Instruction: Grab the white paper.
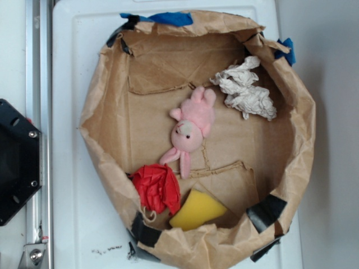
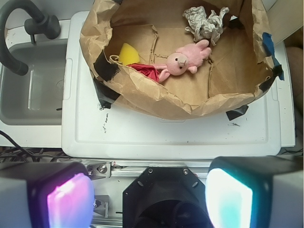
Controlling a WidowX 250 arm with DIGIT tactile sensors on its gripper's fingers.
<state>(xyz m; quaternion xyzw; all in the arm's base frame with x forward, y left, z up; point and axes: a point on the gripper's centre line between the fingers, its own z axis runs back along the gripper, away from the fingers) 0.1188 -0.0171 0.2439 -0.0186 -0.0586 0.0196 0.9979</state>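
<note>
Nearest the wrist camera: the two glowing pads (image 2: 71, 202) of the claw (image 2: 149, 197) — one pink-lit, one cyan-lit — sitting far apart at the bottom of frame. Claw is spread wide, holding nothing, parked back over the robot base (image 2: 164, 199), well short of the bin.

Ahead of it on the white counter (image 2: 166, 137) sits the crumpled brown paper bin (image 2: 156, 99). The white paper (image 2: 205, 23) lies at the bin's far side, off toward the right-hand pad's side in the wrist view — close against the far wall, near the corner. In the exterior view the same wad (image 1: 245, 88) sits top right, just beside the pink bunny's (image 1: 192, 124) feet, possibly not touching; hard to tell.

Key relation: target is forward and somewhat right of the claw's centreline, with the bin's near wall and the bunny (image 2: 183, 59) between. The wad's long axis runs roughly diagonal in the exterior view.

Red paper wad (image 1: 157, 188) and yellow sponge (image 1: 196, 210) lie at the opposite end, well apart from the target — not a likely obstruction.

Judgement: reach not yet begun; the move needs to clear the near wall, then descend at the far right corner.
</note>
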